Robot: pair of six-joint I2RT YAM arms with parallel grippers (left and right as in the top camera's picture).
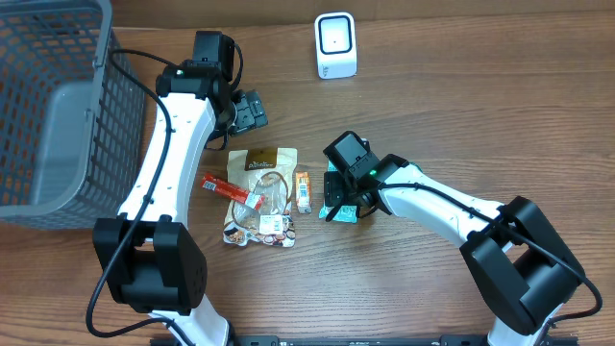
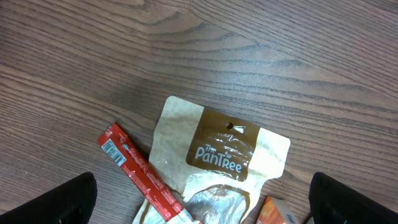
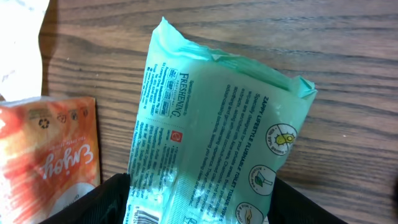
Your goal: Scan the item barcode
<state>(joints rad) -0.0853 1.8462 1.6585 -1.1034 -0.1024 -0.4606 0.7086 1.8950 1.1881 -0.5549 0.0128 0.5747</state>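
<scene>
Straddling a teal wipes packet [image 3: 217, 124], the right claw [image 3: 202, 193] is sitting low over the bench [image 1: 480, 115], its dark fingers [image 3: 106, 202] lying against the packet's two long sides. Whether they are squeezing it or only flanking it, I cannot tell. The packet is showing its printed back to the wrist camera, with a sliver of barcode [image 3: 144, 218] peeking out at the bottom edge of that view. Just beside the packet's left side, an orange snack packet [image 3: 56, 155] is lying flat, well apart from the claw's grasp.

Further left, the left claw [image 1: 252, 112] is hanging spread wide with nothing between its fingers, hovering above the top edge of a tan PanTree pouch [image 2: 224, 152]. A red stick packet [image 2: 134, 168] is lying slantwise over the pouch's lower left part, its own small barcode facing up at its upper end.

Beyond both arms, a white barcode scanner [image 1: 335, 45] is standing at the far edge of the bench, well apart from the wipes packet. A grey mesh basket [image 1: 48, 106] is occupying the far left corner.
</scene>
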